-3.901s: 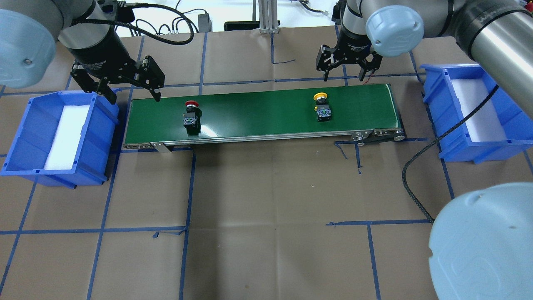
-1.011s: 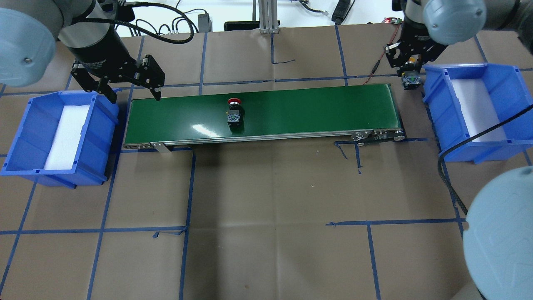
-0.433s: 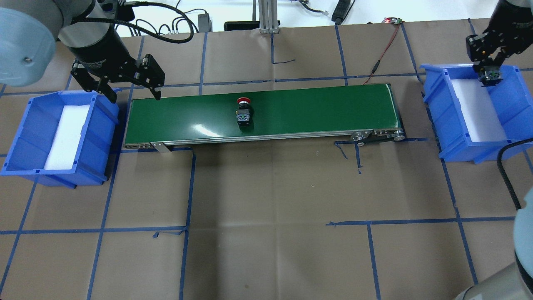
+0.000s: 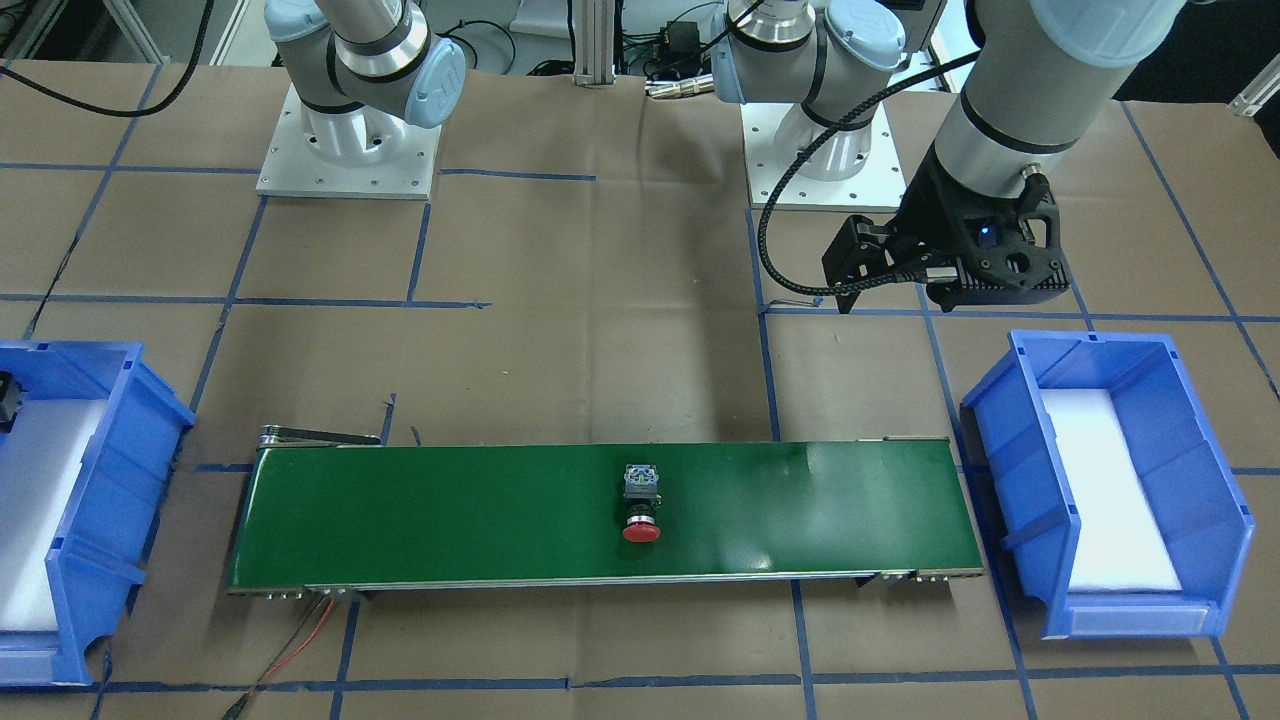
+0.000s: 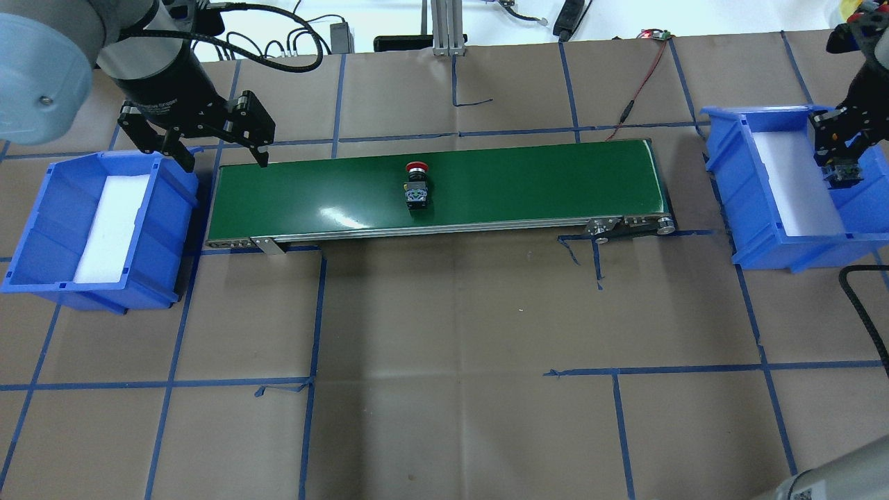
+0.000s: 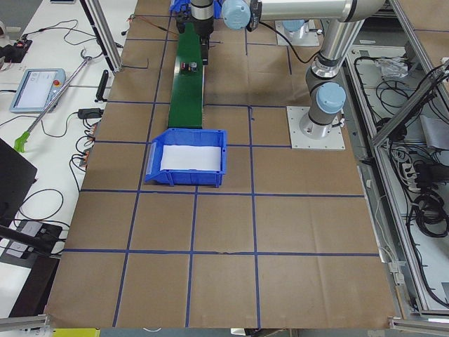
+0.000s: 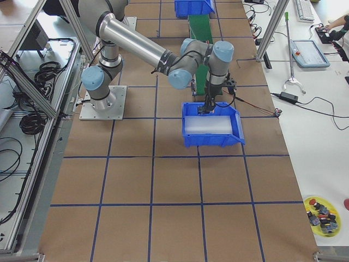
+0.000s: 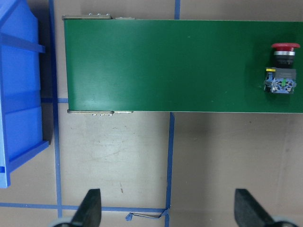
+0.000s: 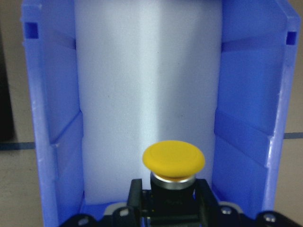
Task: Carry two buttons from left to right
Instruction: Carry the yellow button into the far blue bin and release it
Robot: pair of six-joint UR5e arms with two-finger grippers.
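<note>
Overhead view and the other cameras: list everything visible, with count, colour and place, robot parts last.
Conveyor belt: one, green, between the bins.
Bins: two, blue, white foam inside, left bin and right bin at the belt's ends.
Red button: one, red cap, lying on the belt near its middle.
Yellow button: one, yellow cap, held over the right bin.
Table: one, brown with blue tape lines.
Left gripper: one, black, open, by the belt's left end.
Right gripper: one, black, shut on the yellow button.

Green belt (image 5: 542, 180), red button (image 5: 416, 185), yellow button (image 9: 173, 161)
</note>
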